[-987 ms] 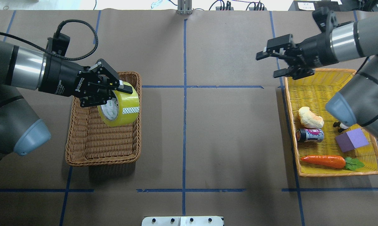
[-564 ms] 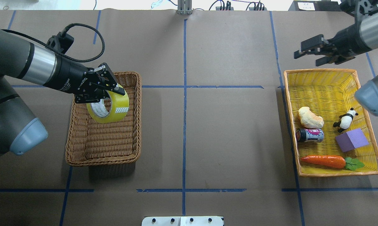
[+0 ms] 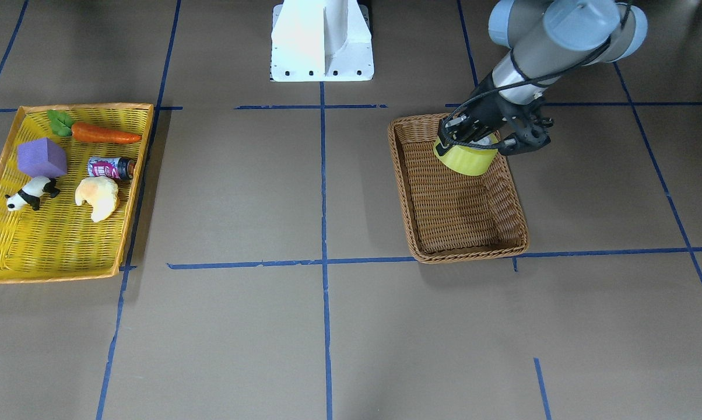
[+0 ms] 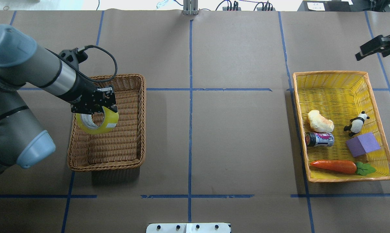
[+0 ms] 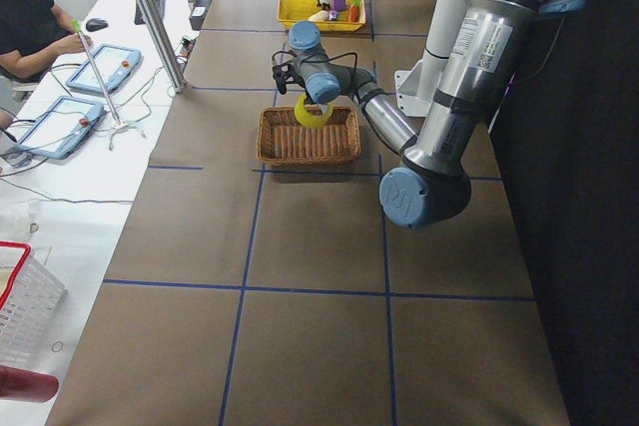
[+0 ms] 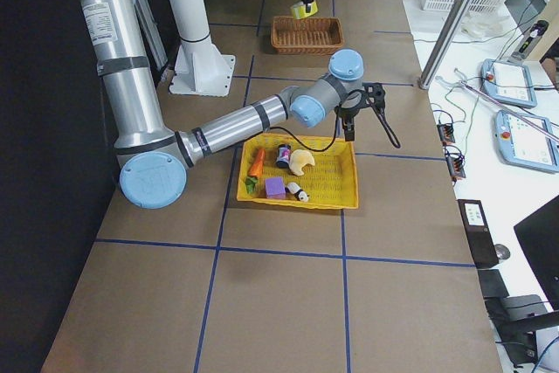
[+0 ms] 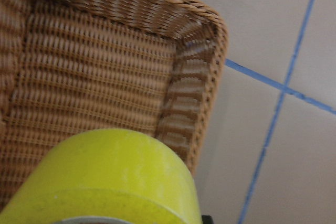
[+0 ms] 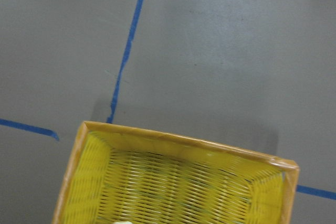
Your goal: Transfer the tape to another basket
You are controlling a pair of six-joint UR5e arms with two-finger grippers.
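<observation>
The yellow-green tape roll [image 4: 97, 123] hangs from my left gripper [image 4: 96, 110], which is shut on its rim. It is low over the left side of the brown wicker basket [image 4: 142, 123], close to the left wall. It does not touch the floor. The front view shows the tape [image 3: 466, 160] above the basket. The left wrist view shows the tape [image 7: 115, 174] over the weave [image 7: 94, 77]. My right gripper [image 4: 373, 48] is open and empty, above the table beyond the yellow tray's far right corner.
The flat yellow tray [image 4: 298, 129] at the right holds a bread piece [image 4: 320, 121], a can [image 4: 319, 139], a toy panda [image 4: 356, 123], a purple block [image 4: 363, 144] and a carrot [image 4: 334, 166]. Blue tape lines cross the brown table.
My left gripper has carried the tape down and to the left, lower over the wicker basket. My right arm has drawn back to the right, away from the yellow tray.
</observation>
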